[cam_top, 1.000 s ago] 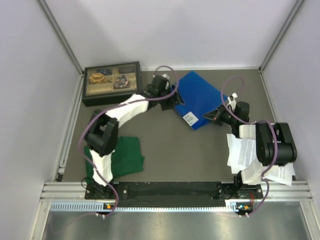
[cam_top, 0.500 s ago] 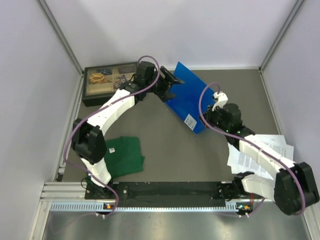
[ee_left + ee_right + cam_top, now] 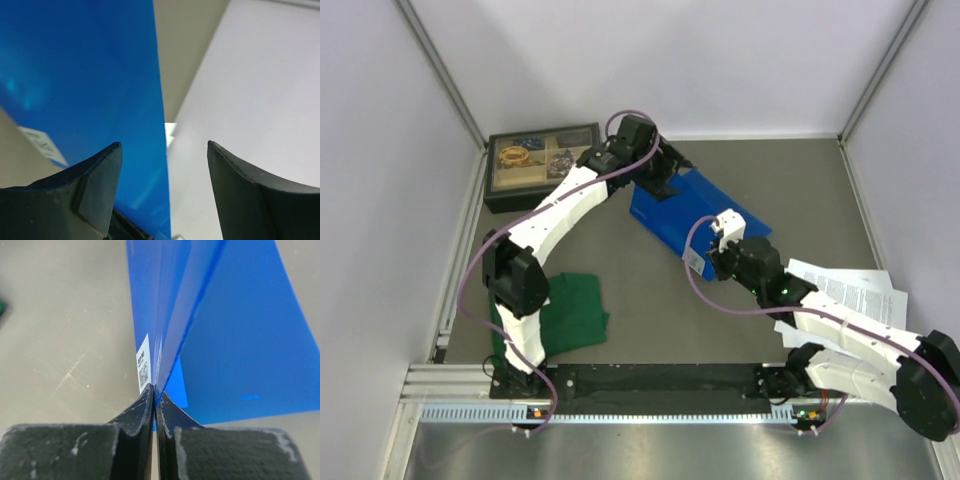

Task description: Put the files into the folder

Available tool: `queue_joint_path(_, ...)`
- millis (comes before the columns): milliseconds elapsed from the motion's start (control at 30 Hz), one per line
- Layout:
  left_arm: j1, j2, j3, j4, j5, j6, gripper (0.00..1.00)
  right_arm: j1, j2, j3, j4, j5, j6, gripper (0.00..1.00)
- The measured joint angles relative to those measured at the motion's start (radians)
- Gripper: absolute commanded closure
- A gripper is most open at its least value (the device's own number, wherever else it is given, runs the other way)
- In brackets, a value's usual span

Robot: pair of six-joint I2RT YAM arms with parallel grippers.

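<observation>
Lying nearest the arm bases, on the right of the surface, the files are sitting in a loose fanned stack, partly under the right arm and off to the side of the folder, with none of them inside it yet. A little farther in, the right gripper is pinching the folder's near edge just beside its white label, its jaws nearly closed on the thin blue cover. In the right wrist view the blue layers are splaying apart beyond the jaws, so the cover seems to be parting from the rest. The folder itself is held up above mid-surface, angled toward the far side. At its far end the left gripper is hovering with its jaws wide, the folder's edge running up between them without being gripped. Judging from this, the opening step is under way and no loading is begun. The next move is likely calling for the right gripper to let go of the cover and the left jaws to close on the folder, and then for a freed gripper to be reaching back for the floppy sheets.
</observation>
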State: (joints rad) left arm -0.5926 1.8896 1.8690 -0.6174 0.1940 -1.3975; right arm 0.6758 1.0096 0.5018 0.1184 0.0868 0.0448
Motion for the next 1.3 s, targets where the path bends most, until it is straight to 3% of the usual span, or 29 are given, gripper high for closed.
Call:
queue_joint_path(200,-0.05,0.006,0.018,-0.165,-0.119,0.099,0.33,0.095,-0.005,-0.003,0.004,0.104,-0.058,1.0)
queue_joint_path(333,-0.074,0.005,0.013,-0.232,-0.196,0.173,0.58,0.141,-0.005,-0.003,0.005,0.165,-0.08,0.96)
queue_joint_path(367,-0.077,0.0,0.005,-0.23,-0.208,0.196,0.62,0.148,-0.004,-0.003,0.001,0.177,-0.083,0.8)
queue_joint_path(433,-0.079,-0.029,-0.051,-0.208,-0.22,0.24,0.69,0.169,-0.002,-0.003,-0.014,0.211,-0.073,0.6)
queue_joint_path(467,-0.079,-0.05,-0.087,-0.205,-0.223,0.261,0.75,0.182,-0.002,-0.001,-0.026,0.227,-0.07,0.43)
queue_joint_path(533,-0.079,-0.101,-0.177,-0.175,-0.23,0.303,0.8,0.203,-0.006,0.01,-0.068,0.24,-0.037,0.31)
queue_joint_path(633,-0.076,-0.208,-0.358,-0.086,-0.216,0.355,0.86,0.214,-0.037,0.049,-0.185,0.249,0.049,0.21)
queue_joint_path(767,-0.069,-0.371,-0.581,0.034,-0.212,0.388,0.9,0.217,-0.091,0.118,-0.367,0.215,0.176,0.17)
queue_joint_path(933,-0.069,-0.464,-0.713,0.082,-0.207,0.41,0.94,0.211,-0.186,0.161,-0.537,0.161,0.288,0.13)
queue_joint_path(1067,-0.069,-0.489,-0.762,0.121,-0.201,0.42,0.99,0.136,-0.224,0.177,-0.592,0.072,0.328,0.13)
queue_joint_path(1167,-0.069,-0.5,-0.8,0.152,-0.183,0.42,1.0,0.012,-0.162,0.204,-0.597,-0.026,0.343,0.15)
queue_joint_path(1300,-0.069,-0.507,-0.831,0.179,-0.165,0.42,1.0,-0.131,0.034,0.283,-0.56,-0.144,0.359,0.19)
